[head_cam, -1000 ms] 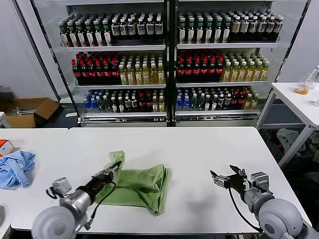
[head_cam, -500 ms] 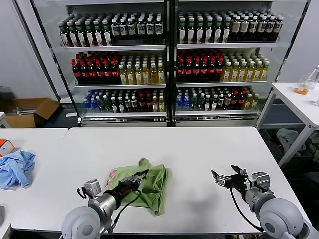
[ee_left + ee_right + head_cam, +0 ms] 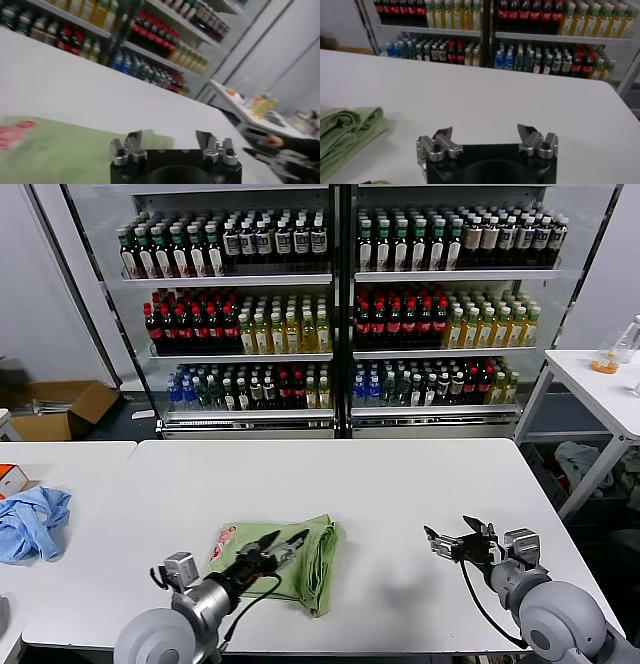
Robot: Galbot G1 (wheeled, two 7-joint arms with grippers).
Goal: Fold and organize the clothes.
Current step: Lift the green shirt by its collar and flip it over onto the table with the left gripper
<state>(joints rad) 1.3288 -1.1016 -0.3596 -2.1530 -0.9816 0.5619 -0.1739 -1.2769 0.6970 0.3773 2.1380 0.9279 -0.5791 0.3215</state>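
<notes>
The light green shirt [image 3: 312, 562] lies folded in a compact pile on the white table [image 3: 400, 484], near its front edge. Its red-and-white graphic [image 3: 222, 539] shows on the left flap. My left gripper [image 3: 285, 544] hovers just over the pile's top, jaws open, holding nothing. From the left wrist the green fabric [image 3: 65, 150] spreads below the open left gripper [image 3: 170, 140]. My right gripper [image 3: 440, 544] rests open above the table, well to the right of the shirt. The right wrist view has the right gripper [image 3: 487, 134] open over bare table, with the shirt's stacked folds [image 3: 345, 130] off to one side.
A crumpled light blue cloth [image 3: 30, 522] and an orange box [image 3: 10, 477] sit on the neighbouring table to the left. Glass-fronted coolers full of bottles [image 3: 340, 314] stand behind. Another white table [image 3: 600, 384] is at the far right.
My left gripper carried the shirt's left part rightward over the rest, making a narrower pile, then opened and let the fabric go. The right arm has not moved.
</notes>
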